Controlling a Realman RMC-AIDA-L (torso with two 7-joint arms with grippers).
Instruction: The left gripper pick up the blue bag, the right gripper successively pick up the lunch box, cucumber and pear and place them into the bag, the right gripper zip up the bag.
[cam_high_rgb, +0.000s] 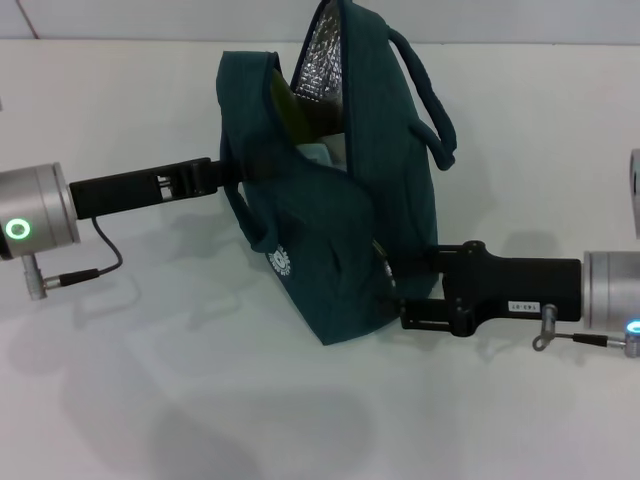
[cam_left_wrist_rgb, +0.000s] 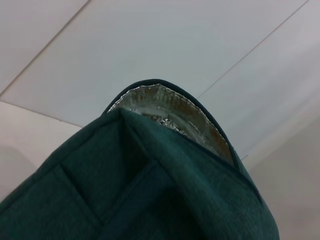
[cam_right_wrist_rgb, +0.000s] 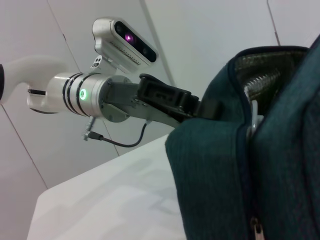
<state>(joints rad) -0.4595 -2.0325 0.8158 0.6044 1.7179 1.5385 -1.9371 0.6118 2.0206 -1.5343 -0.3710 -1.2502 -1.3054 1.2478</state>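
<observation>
Blue bag (cam_high_rgb: 335, 230) upright on white desk (cam_high_rgb: 150, 400), top gaping, foil lining visible. Left claw (cam_high_rgb: 222, 172) clamped its rim; right claw (cam_high_rgb: 388, 285) at zipper side, grip unclear.

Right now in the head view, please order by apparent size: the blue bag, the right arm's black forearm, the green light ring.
1. Blue bag, by far the largest.
2. Right arm's black forearm.
3. Green light ring, the smallest.
</observation>
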